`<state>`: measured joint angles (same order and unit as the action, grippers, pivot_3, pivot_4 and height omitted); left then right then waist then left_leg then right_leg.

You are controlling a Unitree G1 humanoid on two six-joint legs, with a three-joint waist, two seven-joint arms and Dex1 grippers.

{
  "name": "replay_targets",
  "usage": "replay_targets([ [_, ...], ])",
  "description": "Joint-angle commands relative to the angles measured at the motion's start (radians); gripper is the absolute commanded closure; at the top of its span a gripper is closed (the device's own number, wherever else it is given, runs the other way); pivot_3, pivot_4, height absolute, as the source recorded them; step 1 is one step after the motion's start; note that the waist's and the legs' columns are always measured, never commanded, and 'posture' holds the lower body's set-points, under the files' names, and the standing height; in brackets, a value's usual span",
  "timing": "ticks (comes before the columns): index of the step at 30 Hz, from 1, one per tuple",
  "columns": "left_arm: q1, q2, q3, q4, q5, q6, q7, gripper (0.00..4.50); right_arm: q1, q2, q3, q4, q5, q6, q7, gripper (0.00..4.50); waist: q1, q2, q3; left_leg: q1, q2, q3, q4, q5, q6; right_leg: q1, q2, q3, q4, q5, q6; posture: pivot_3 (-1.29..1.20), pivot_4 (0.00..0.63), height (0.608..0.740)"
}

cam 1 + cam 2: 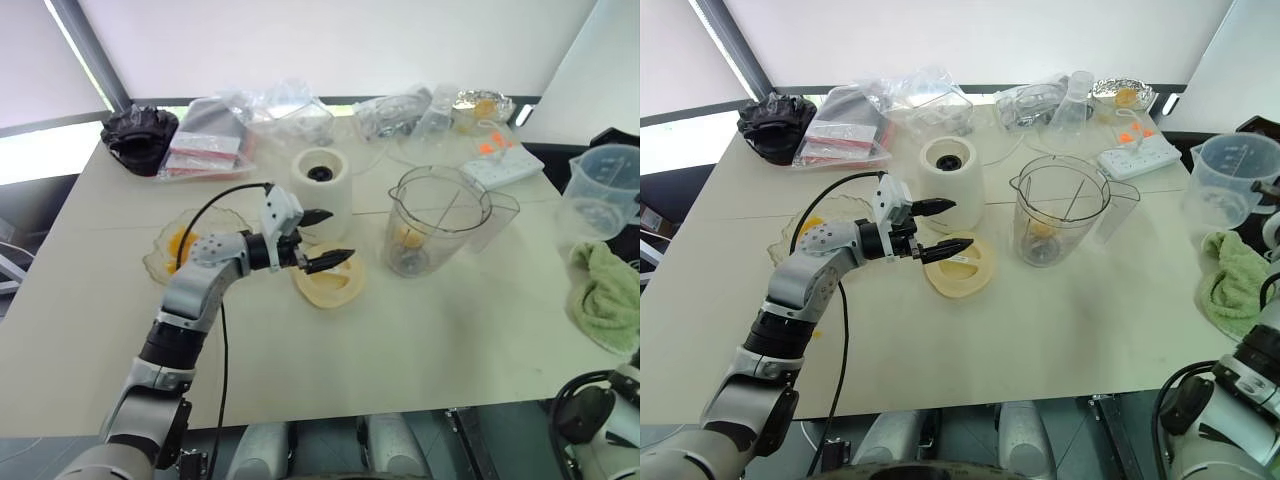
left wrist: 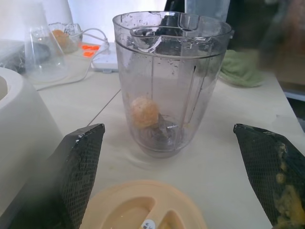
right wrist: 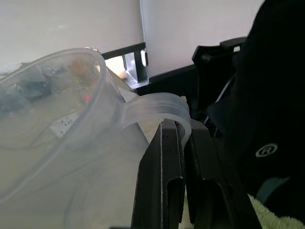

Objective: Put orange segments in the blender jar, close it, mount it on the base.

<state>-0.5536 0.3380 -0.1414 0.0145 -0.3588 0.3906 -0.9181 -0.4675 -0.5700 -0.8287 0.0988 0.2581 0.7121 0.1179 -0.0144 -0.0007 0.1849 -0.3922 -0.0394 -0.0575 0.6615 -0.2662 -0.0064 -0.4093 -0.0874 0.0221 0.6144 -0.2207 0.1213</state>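
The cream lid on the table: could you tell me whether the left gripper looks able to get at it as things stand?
Probably yes: the open left gripper hovers well above the cream lid, with nothing between them; the white base stands just behind.

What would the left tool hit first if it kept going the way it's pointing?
Probably the blender jar: it stands straight ahead between the open left tool's fingers, with bare table between. The lid lies well below that line.
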Motion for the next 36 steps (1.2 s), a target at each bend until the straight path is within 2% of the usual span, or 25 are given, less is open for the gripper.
replay_targets([
  [1,-0.013,0.012,0.021,-0.048,-0.017,0.008,0.003,0.0,0.014,0.047,-0.025,0.048,0.043,-0.092,-0.029,4.44,-0.001,0.0,0.0,0.0,0.0,0.0,0.0,0.0,0.0,0.0,0.0,0.0,0.0,0.0,0.0,0.0,0.15,0.74],
  [6,-0.007,0.021,0.023,-0.067,-0.022,0.021,0.01,0.0,0.017,0.086,-0.005,0.145,0.064,-0.198,-0.057,4.44,-0.001,0.003,0.0,0.0,0.0,0.001,0.0,0.0,0.0,0.0,0.0,0.0,0.0,0.0,0.0,0.0,0.15,0.74],
  [17,0.002,0.032,0.025,-0.095,-0.028,0.036,0.027,0.0,0.013,0.069,0.006,0.389,0.1,-0.425,-0.08,4.44,-0.003,0.003,0.0,0.0,0.0,0.0,0.0,0.0,0.0,0.0,0.0,0.0,0.0,0.0,0.0,0.0,0.15,0.74],
  [29,-0.002,0.033,0.018,-0.09,-0.027,0.031,0.033,0.0,0.107,0.071,0.034,0.446,0.143,-0.493,-0.065,4.44,0.0,0.003,0.0,0.0,0.0,0.0,0.0,0.0,0.0,0.0,0.0,0.0,0.0,-0.001,-0.001,0.0,0.15,0.74],
  [32,-0.008,0.026,0.012,-0.082,-0.026,0.026,0.03,0.0,0.139,0.078,0.051,0.406,0.152,-0.479,-0.068,3.52,0.001,0.003,0.0,0.0,0.0,0.0,0.0,0.0,0.0,0.001,0.0,0.0,0.0,-0.001,-0.002,0.0,0.15,0.74],
  [33,-0.01,0.023,0.01,-0.079,-0.025,0.024,0.029,0.0,0.145,0.077,0.055,0.4,0.154,-0.476,-0.072,2.91,0.001,0.003,0.0,0.0,0.0,0.0,0.0,0.0,0.0,0.001,0.0,0.0,0.0,-0.001,-0.002,0.0,0.15,0.74],
  [36,-0.015,0.02,0.006,-0.071,-0.024,0.021,0.024,0.0,0.173,0.069,0.087,0.366,0.133,-0.466,-0.083,1.51,-0.002,0.003,0.0,0.0,0.0,0.0,0.0,0.0,0.0,0.001,0.0,0.0,-0.001,-0.002,-0.003,0.0,0.15,0.74],
])
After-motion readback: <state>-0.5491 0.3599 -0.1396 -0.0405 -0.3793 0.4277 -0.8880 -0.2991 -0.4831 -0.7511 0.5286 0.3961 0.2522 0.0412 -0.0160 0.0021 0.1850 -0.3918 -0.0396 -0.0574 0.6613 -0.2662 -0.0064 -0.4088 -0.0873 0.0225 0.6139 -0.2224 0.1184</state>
